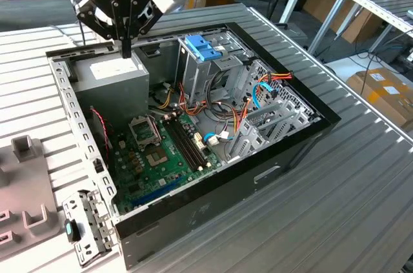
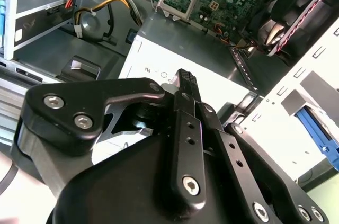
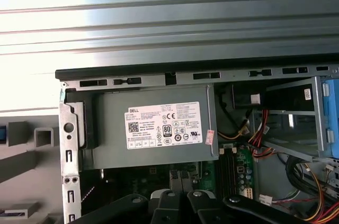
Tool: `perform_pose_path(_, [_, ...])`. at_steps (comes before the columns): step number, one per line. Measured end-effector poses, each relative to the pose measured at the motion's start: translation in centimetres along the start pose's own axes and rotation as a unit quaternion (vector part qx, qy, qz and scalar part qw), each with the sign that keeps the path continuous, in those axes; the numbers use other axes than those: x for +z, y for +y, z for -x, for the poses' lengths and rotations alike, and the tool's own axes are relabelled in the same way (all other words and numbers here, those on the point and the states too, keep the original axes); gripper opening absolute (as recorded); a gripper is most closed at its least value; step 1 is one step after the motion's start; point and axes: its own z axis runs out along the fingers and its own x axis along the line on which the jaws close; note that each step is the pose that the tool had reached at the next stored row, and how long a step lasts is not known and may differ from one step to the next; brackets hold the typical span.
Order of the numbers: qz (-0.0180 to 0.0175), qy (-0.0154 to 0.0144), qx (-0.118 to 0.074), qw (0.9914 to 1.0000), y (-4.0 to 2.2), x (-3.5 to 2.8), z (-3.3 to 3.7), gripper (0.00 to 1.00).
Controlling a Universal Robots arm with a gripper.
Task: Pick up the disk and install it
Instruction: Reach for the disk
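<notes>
The disk (image 1: 204,47) shows its light-blue carrier at the top of the metal drive cage (image 1: 222,70), inside the open computer case (image 1: 303,137); most of its metal body is hidden in the cage. An edge of the blue carrier also appears in the first wrist view (image 3: 331,118). My gripper (image 1: 126,48) hangs over the grey power supply (image 1: 113,73) at the back of the case, toward the exterior view's left and well apart from the disk. Its fingers (image 2: 186,78) are pressed together, holding nothing, just above the supply's white label (image 3: 163,125).
The motherboard (image 1: 161,157) and bundles of cables (image 1: 248,102) lie on the case floor. A perforated metal bracket (image 1: 90,228) lies at the case's near corner, beside a grey moulded fixture (image 1: 26,176). Ribbed metal tabletop (image 1: 348,208) surrounds the case.
</notes>
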Motion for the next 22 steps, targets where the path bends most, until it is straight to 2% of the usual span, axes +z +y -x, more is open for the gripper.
perform_pose_path(13, [0.0000, 0.0000, 0.000, 1.00000, -0.02, -0.01, -0.18, 0.11])
perform_pose_path(22, [0.0000, 0.0000, 0.000, 1.00000, -0.08, -0.03, -0.98, 0.11])
